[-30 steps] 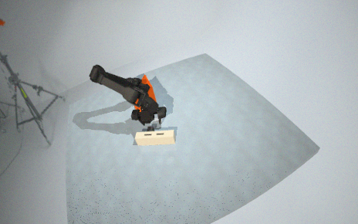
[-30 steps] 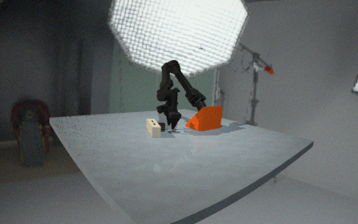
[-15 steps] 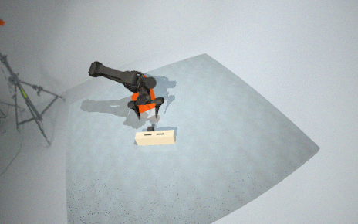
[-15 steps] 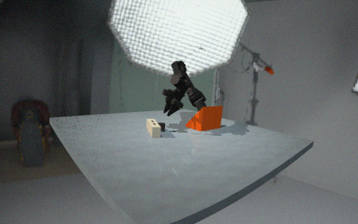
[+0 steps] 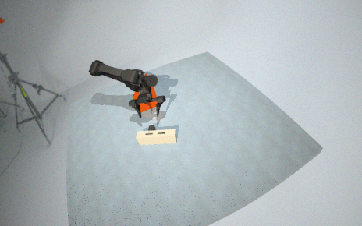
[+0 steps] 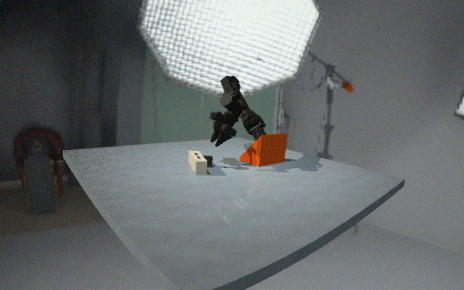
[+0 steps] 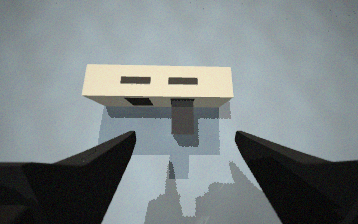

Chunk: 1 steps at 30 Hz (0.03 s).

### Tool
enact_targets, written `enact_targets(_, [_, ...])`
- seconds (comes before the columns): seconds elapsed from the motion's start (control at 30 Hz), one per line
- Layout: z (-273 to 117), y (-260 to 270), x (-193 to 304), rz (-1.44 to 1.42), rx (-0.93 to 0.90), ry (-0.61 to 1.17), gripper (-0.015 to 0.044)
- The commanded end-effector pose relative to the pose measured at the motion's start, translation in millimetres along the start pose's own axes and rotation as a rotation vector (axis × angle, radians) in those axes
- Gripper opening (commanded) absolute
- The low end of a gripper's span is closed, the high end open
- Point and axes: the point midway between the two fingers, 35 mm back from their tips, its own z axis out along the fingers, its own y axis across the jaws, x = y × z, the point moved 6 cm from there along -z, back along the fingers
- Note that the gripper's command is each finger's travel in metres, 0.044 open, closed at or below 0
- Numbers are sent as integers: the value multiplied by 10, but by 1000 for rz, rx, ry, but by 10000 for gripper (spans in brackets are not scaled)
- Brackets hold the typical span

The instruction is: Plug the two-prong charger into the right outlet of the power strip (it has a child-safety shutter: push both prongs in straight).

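The cream power strip stands on the table, with two dark slots on its top. The dark charger sits against the strip's side face that is toward the arm, at the right-hand opening in the wrist view. Its prongs are hidden, and how deep they sit cannot be told. The left-hand opening is uncovered. My gripper is open and empty, raised above the table and back from the charger.
The orange base block stands behind the gripper, on the side away from the strip. The grey-blue table carries the strip and the arm. Shadows of the arm and strip fall around the charger. Tripod stands are beyond the table.
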Motion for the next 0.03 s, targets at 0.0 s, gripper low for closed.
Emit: enact_targets(0.0, [-2, -2, -2, 4, 2, -5, 440])
